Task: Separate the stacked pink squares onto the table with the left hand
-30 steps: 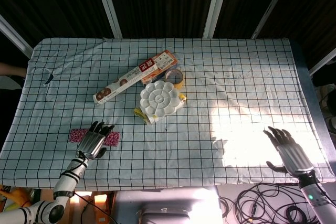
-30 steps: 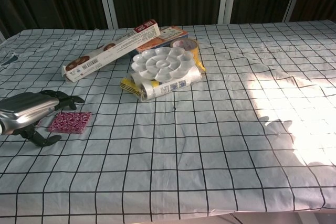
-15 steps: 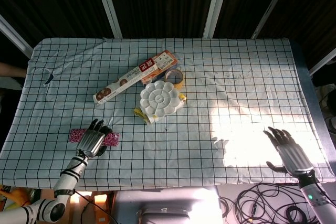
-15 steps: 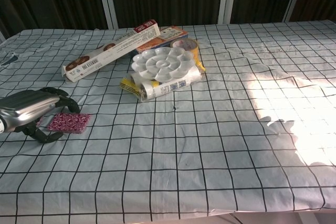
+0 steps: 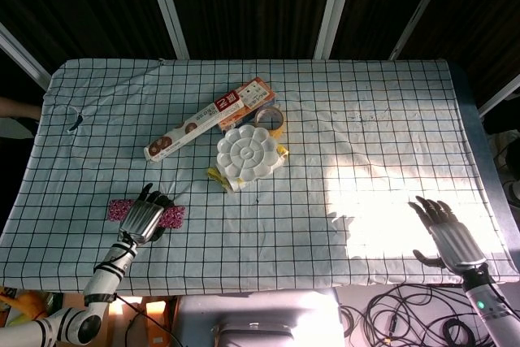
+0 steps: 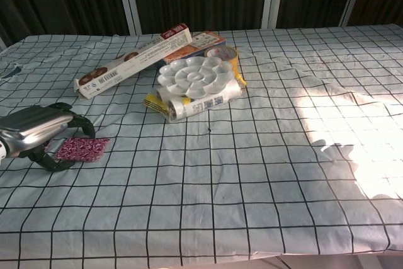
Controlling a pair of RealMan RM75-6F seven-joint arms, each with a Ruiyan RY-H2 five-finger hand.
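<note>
Two glittery pink squares show in the head view at the table's front left: one pink square point(image 5: 119, 209) left of my left hand point(image 5: 143, 219), the other pink square point(image 5: 173, 216) right of it. Whether they still overlap under the hand is hidden. In the chest view the left hand point(image 6: 36, 133) curls its fingers point(image 6: 80, 125) over the left edge of the pink square point(image 6: 82, 148), thumb at its near side, pinching it. My right hand point(image 5: 444, 234) hovers above the cloth at the front right with fingers spread, holding nothing.
A long wrap box point(image 5: 208, 118), a tape roll point(image 5: 273, 116) and a white flower-shaped palette point(image 5: 246, 152) on a yellow-edged packet point(image 6: 189, 106) crowd the table's middle. The checked cloth's front edge point(image 5: 244, 286) runs on the near side of both hands.
The left hand's fingers have curled down from stretched-out onto the pink square's edge. The right hand has stayed still.
</note>
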